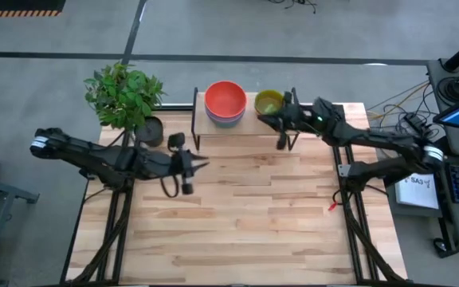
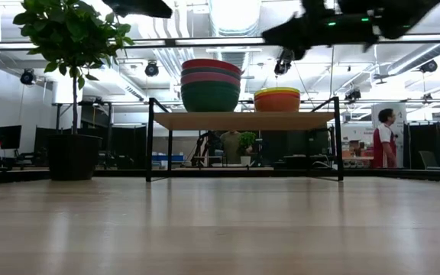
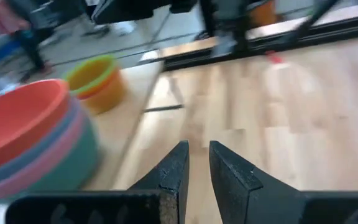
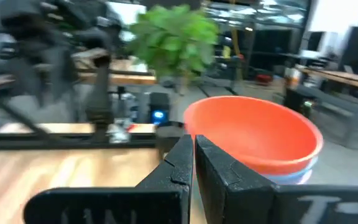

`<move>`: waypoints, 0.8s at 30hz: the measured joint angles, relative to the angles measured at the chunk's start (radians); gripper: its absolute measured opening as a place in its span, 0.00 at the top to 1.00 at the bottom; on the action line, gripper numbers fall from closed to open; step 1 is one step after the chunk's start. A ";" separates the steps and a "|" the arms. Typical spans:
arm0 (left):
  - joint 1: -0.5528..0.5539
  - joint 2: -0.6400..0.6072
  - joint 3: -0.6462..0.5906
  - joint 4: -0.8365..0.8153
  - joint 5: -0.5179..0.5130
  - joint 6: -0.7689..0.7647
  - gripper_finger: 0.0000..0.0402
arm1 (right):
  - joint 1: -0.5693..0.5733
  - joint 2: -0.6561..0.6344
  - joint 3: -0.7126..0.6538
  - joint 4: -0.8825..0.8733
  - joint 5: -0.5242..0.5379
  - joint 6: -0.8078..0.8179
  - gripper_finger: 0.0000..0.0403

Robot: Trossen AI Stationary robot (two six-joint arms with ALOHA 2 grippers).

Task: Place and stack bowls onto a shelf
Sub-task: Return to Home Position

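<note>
Red-topped bowl stack (image 1: 225, 102) and small stack (image 1: 268, 101) sit on shelf (image 1: 245, 123); right gripper (image 1: 281, 112) pinched empty above it, probably should lift straight; left gripper (image 1: 188, 166) nearly closed.

My rig, as I see it: two matte black, six-joint arms, each with a white band near the elbow, at the overhead view's left and right edges. Left gripper (image 1: 200, 165) and right gripper (image 1: 263, 118): paired black wedge-shaped fingers (image 3: 173, 171), angular and faceted. Small green indicator light on the right arm.
</note>
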 joint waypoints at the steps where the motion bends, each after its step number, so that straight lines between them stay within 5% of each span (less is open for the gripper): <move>1: -0.004 -0.021 -0.028 0.024 0.031 0.005 0.89 | 0.007 -0.039 -0.034 0.000 -0.017 0.000 0.98; 13: -0.005 -0.386 -0.379 0.294 0.054 -0.005 0.89 | 0.018 -0.469 -0.397 -0.012 -0.096 0.019 0.98; 24: -0.005 -0.582 -0.550 0.450 0.062 -0.016 0.89 | 0.017 -0.805 -0.525 -0.268 -0.085 0.008 0.98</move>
